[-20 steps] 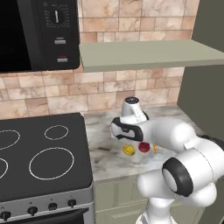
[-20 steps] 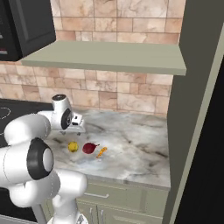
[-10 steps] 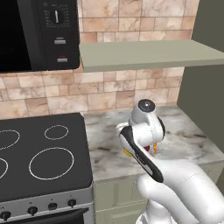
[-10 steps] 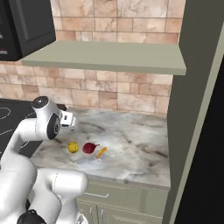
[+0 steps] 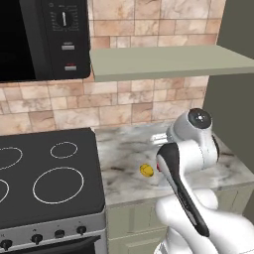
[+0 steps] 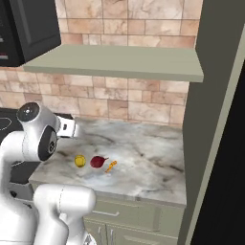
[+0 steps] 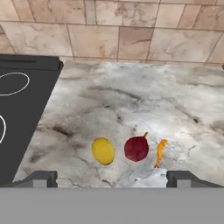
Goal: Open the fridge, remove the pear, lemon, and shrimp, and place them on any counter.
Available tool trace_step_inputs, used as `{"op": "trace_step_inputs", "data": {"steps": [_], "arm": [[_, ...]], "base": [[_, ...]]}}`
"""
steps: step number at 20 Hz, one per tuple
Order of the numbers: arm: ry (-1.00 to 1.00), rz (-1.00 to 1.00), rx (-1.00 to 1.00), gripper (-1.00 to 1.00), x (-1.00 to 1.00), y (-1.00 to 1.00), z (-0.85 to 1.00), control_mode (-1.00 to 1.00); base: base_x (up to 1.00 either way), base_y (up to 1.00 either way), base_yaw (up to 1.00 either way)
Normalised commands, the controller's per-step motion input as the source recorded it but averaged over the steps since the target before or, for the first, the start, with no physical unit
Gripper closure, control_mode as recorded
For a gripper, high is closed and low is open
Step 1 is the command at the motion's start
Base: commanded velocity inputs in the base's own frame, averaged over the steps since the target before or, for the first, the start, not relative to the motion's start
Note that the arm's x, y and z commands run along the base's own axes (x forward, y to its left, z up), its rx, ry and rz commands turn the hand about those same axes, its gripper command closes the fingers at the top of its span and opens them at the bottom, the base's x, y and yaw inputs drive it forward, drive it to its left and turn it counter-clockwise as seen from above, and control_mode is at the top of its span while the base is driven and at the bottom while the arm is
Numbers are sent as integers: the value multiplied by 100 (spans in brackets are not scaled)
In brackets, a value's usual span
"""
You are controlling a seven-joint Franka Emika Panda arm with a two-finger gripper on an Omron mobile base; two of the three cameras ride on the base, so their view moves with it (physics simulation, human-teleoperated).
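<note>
Claw (image 7: 112, 177) agape, seemingly above lemon (image 7: 103, 151)

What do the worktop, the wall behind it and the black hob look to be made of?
The counter looks like polished marble: grey-and-beige veins, a soft sheen. The wall looks like matt stone tile in pink-beige, with dark grout lines. The stovetop looks like smooth black glass with white printed rings, though it could be enamel.

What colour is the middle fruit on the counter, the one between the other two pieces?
Dark red: the pear, clearest in the hand view.
</note>
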Motion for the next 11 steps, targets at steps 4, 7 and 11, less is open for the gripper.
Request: {"op": "trace_step_inputs", "data": {"steps": [4,7,11], "arm": [[0,-1,1,-100,-92,-14,100,-100],[1,-4,3,-100,-92,-12,100,-100],[10,-6,3,-100,-86,-11,99,-100]], "base": [[0,0,0],[0,0,0],[0,0,0]]}}
